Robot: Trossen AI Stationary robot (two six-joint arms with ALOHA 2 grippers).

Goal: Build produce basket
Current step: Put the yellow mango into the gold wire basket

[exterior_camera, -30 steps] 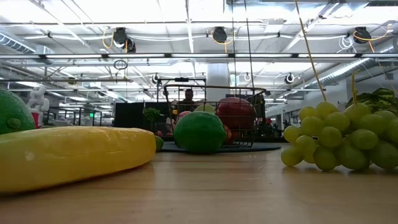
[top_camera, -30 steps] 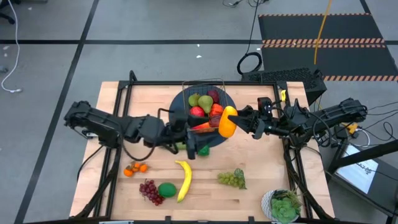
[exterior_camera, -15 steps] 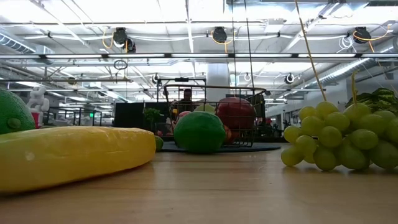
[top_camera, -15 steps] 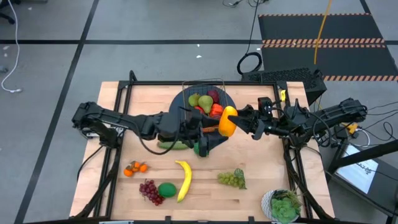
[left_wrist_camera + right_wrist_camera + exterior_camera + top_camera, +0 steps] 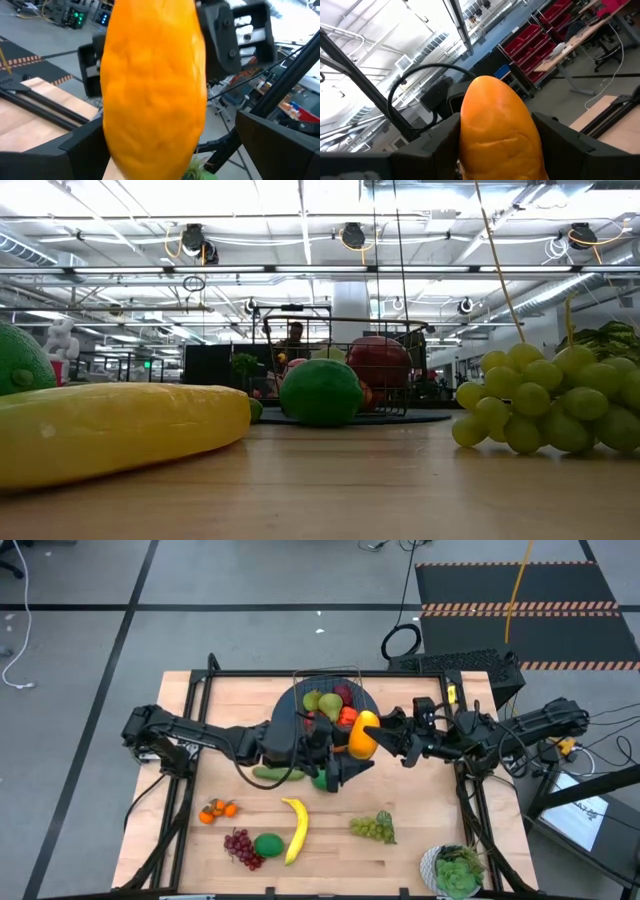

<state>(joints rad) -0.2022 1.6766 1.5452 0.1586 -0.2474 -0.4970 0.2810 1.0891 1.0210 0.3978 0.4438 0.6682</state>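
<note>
orange-yellow mango [image 5: 364, 736] sits pinched in my right gripper [image 5: 378, 733], held in the air just beside the basket [image 5: 329, 703], fingers clamped on its sides. right wrist view shows the fruit filling the gap between both fingers, so grip looks firm. reason for the height, i judge: clears the wire rim and keeps the mango reachable from the other side.

my left gripper [image 5: 345, 769] is spread wide, jaws either side of the mango w/o touching, as far as i can tell; left wrist view has the fruit dead centre between my fingers [image 5: 60, 150]. reads like a handover setup, mango presented side-on so the left can take it. judgement only.

basket stands on the round dark mat [image 5: 370, 700] at the table's far middle, already holding a pear, red apples + other pieces. mat prob keeps it from sliding.

still loose on the wood table [image 5: 420, 780]: cucumber [image 5: 275, 774], banana [image 5: 296, 827], oranges [image 5: 217, 810], purple grapes [image 5: 240, 846], lime [image 5: 268, 845], green grapes [image 5: 372, 828]. potted plant [image 5: 455, 870] at near corner, not part of the job.

task roughly mid-way by count.
</note>
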